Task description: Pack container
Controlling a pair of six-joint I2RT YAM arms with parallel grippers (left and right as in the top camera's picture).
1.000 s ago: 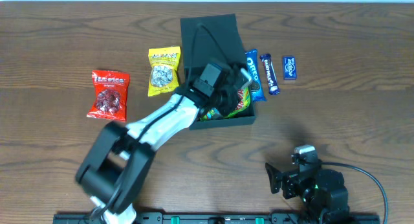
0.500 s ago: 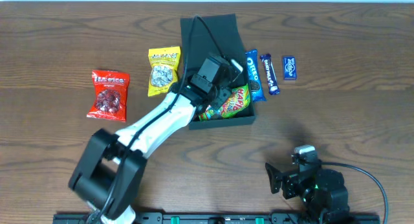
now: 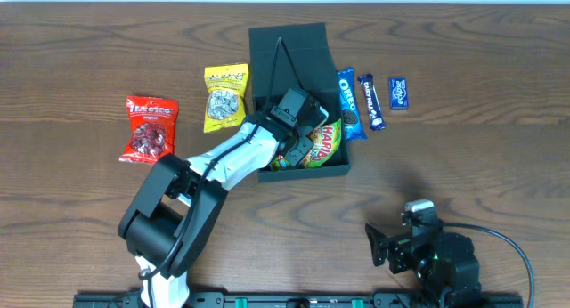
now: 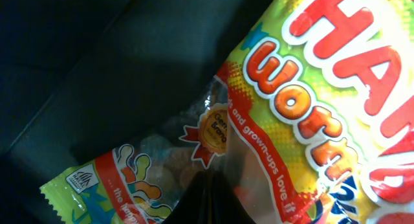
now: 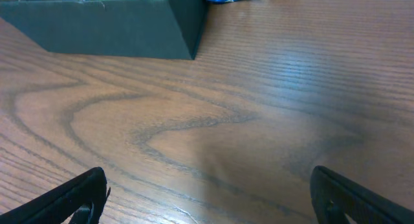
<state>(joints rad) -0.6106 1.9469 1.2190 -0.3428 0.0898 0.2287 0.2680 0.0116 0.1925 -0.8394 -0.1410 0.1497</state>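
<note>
The dark teal container (image 3: 303, 171) stands at the table's middle back with its flap lid (image 3: 287, 37) open away from me. A yellow-green Haribo worms bag (image 3: 328, 144) lies tilted inside it, and fills the left wrist view (image 4: 297, 88) over the box's dark floor (image 4: 97, 68). My left gripper (image 3: 305, 141) reaches into the box, its fingertips (image 4: 213, 199) together on the bag's clear lower part. My right gripper (image 3: 379, 247) rests open near the front edge, its fingers (image 5: 213, 191) wide apart over bare wood. The box's corner shows in the right wrist view (image 5: 103, 33).
A red snack packet (image 3: 150, 130) and a yellow packet (image 3: 225, 96) lie left of the box. An Oreo pack (image 3: 348, 103), a Dairy Milk bar (image 3: 370, 101) and a small blue bar (image 3: 399, 93) lie to its right.
My left gripper has shifted only slightly inside the box with the Haribo bag, which still lies tilted. The right arm has not moved.
</note>
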